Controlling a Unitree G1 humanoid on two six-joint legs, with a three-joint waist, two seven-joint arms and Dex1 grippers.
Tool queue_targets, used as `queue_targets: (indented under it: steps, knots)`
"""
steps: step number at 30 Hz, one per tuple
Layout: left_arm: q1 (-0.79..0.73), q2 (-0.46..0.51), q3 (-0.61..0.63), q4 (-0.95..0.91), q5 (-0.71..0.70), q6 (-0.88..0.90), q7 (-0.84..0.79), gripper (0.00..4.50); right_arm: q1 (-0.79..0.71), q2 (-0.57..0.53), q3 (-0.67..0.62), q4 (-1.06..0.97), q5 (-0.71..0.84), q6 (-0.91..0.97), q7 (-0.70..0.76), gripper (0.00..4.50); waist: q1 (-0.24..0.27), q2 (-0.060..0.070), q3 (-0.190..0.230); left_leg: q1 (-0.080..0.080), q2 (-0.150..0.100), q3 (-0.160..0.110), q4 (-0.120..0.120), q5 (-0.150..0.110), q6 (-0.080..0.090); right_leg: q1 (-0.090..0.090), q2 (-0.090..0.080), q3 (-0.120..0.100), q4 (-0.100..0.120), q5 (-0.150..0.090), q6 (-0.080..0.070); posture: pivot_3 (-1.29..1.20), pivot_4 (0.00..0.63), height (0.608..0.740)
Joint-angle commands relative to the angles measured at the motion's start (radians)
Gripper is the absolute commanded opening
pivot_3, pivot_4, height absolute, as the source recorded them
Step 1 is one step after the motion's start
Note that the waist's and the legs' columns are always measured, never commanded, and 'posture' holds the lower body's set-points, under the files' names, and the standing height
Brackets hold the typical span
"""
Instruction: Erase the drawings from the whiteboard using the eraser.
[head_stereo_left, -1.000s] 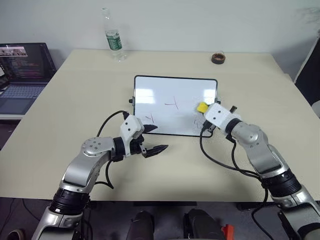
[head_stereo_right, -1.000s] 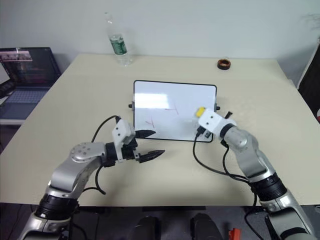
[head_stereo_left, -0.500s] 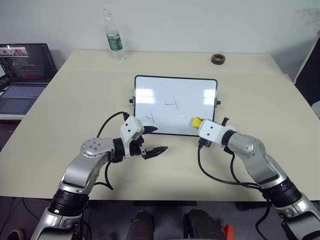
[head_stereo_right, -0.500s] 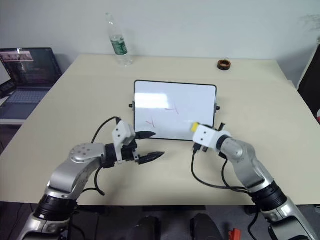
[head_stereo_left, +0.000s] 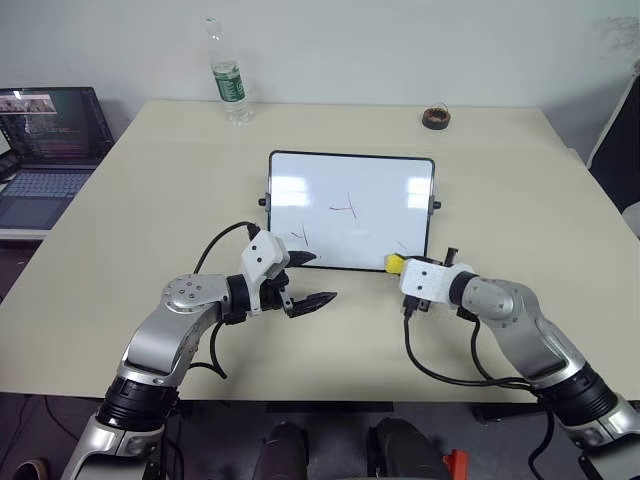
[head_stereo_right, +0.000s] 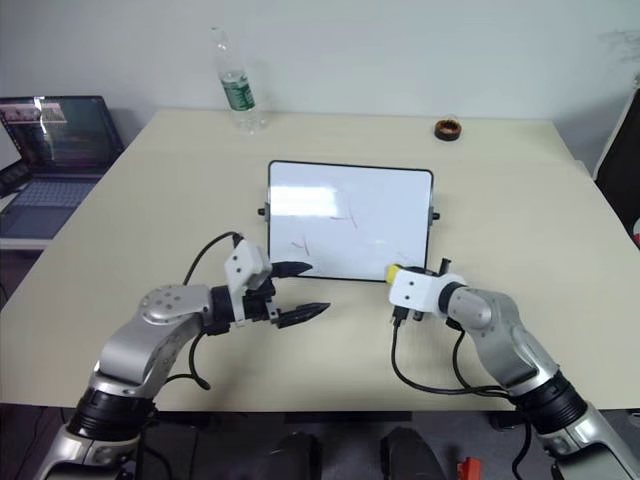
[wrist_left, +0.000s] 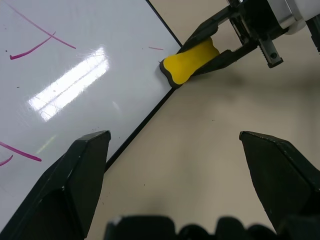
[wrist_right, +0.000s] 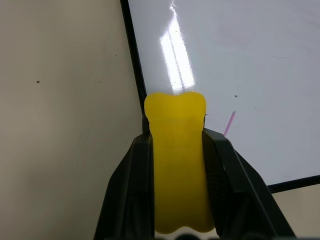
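Note:
The whiteboard (head_stereo_left: 385, 185) lies flat in the middle of the table. A red cross (head_stereo_left: 343, 208) marks its centre, a second red mark (head_stereo_left: 300, 236) sits near its near left corner, and a short faint stroke (wrist_right: 229, 124) remains by its near right corner. My right gripper (head_stereo_left: 398, 266) is shut on the yellow eraser (wrist_right: 177, 150). The eraser's tip rests over the board's black frame at that near right corner. My left gripper (head_stereo_left: 318, 278) hovers open and empty just off the board's near left edge.
A clear plastic bottle (head_stereo_left: 228, 80) stands at the table's far left. A dark tape roll (head_stereo_left: 435, 117) lies at the far right. An open laptop (head_stereo_left: 50, 140) sits on a separate surface to the left. Bare tabletop (head_stereo_left: 520, 200) surrounds the board.
My right gripper has drawn the eraser from the board's right part toward me to its near right corner. The left arm has stayed still.

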Motion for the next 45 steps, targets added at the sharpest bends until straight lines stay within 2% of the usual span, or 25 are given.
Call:
queue_targets:
  steps: [1,12,20,25,33,41,45]
  knots:
    - [-0.005,0.005,0.007,-0.042,-0.007,-0.003,-0.002,4.50,-0.047,0.009,-0.099,0.046,-0.040,0.042,-0.091,0.99,0.000,0.000,0.000,0.000,0.000,0.000,0.000,0.000,0.000,0.000,0.000,0.000,0.000,0.000,0.000,0.00,0.150,0.740]
    - [-0.004,0.001,0.007,-0.042,-0.008,-0.003,0.000,4.50,0.047,-0.061,-0.035,-0.009,-0.030,0.047,0.092,0.99,0.004,-0.001,0.000,0.000,0.000,0.000,0.000,0.000,-0.001,0.001,0.000,0.000,-0.001,0.000,0.000,0.00,0.150,0.740]
    - [-0.002,0.003,0.008,-0.044,-0.009,0.000,0.001,4.50,-0.043,0.029,-0.135,0.040,-0.045,0.042,-0.079,0.99,-0.006,-0.001,0.000,0.002,0.000,0.001,0.000,0.001,-0.001,0.002,0.000,0.001,0.000,0.000,0.001,0.00,0.150,0.740]
    - [0.005,0.007,0.014,-0.045,-0.010,-0.001,0.001,4.50,-0.016,0.012,-0.119,0.039,-0.050,0.036,-0.045,0.99,0.002,-0.001,0.000,0.001,0.000,0.000,-0.001,0.001,-0.001,0.002,0.000,0.000,-0.001,0.001,0.000,0.00,0.150,0.740]
    - [0.016,0.011,0.023,-0.048,-0.011,-0.003,0.005,4.50,0.059,-0.058,-0.079,-0.028,-0.029,-0.001,0.094,0.99,0.002,-0.001,0.000,0.001,0.000,0.000,-0.001,0.001,-0.001,0.002,0.000,0.000,-0.001,0.001,0.000,0.00,0.150,0.740]
    - [0.023,0.019,0.032,-0.051,-0.011,-0.002,0.006,4.50,-0.089,0.095,-0.115,0.068,-0.075,-0.034,-0.114,0.99,-0.016,-0.001,0.000,0.001,0.000,0.000,-0.001,0.001,-0.001,0.001,0.000,0.000,0.000,0.001,0.000,0.00,0.150,0.740]
    - [0.031,0.018,0.036,-0.065,-0.012,0.007,0.017,4.50,-0.076,0.077,-0.090,0.088,-0.072,-0.029,-0.064,0.99,-0.010,-0.001,0.000,-0.003,0.000,0.000,-0.001,0.001,-0.001,-0.001,0.000,0.000,-0.001,0.001,0.000,0.00,0.150,0.740]
